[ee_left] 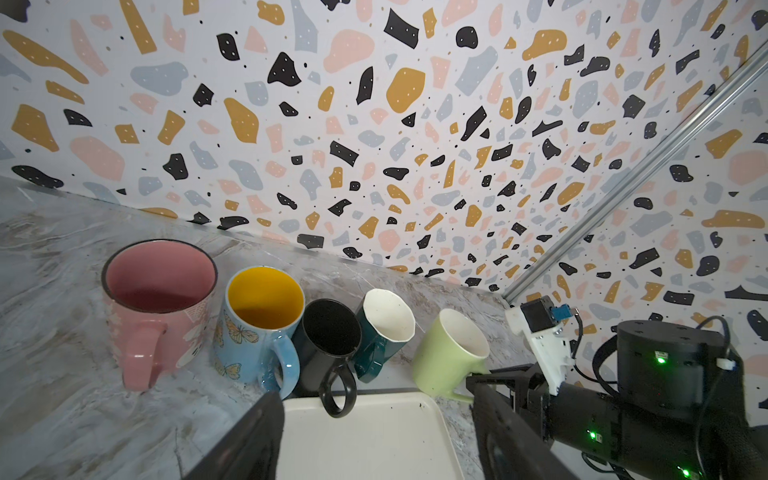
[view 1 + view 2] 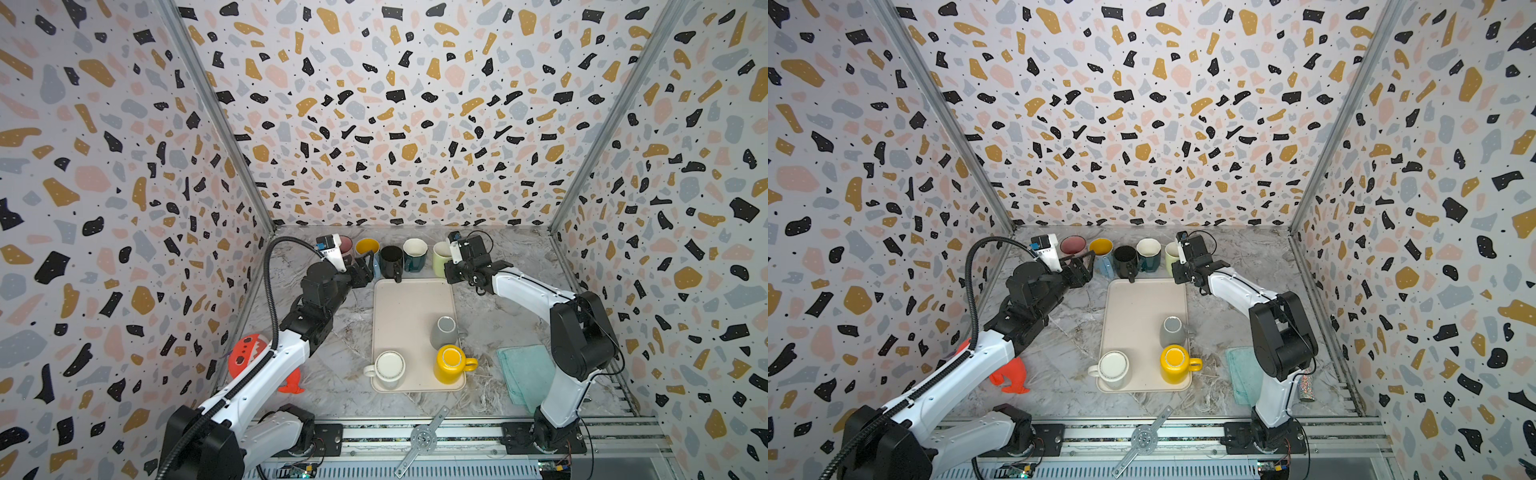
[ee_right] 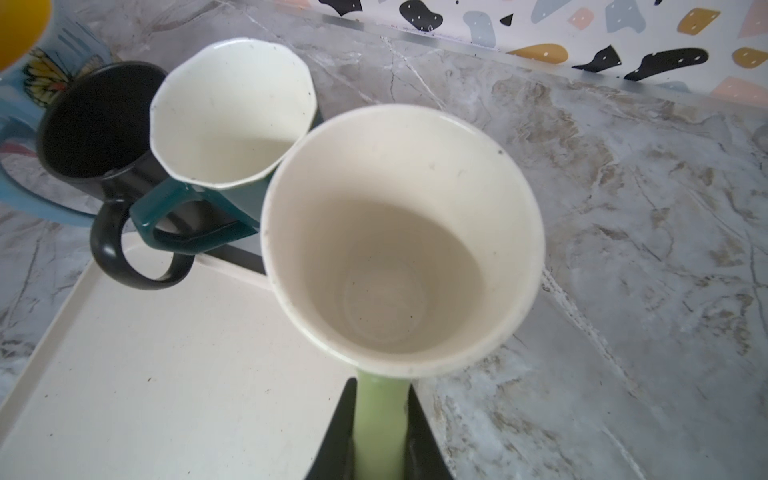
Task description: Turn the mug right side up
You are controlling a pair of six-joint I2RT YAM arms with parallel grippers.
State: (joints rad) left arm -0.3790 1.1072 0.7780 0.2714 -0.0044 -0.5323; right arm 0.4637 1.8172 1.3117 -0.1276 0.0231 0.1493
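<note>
Right wrist view shows right end effector (image 3: 381, 399) clamping green mug (image 3: 399, 249).

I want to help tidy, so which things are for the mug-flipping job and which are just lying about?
For the job: green mug, handle in the shut jaws of the right gripper; upside-down grey mug, yellow mug, white mug; their tray.

Lying about: teal cloth, orange plastic piece, metal strip, glittery tube.
</note>
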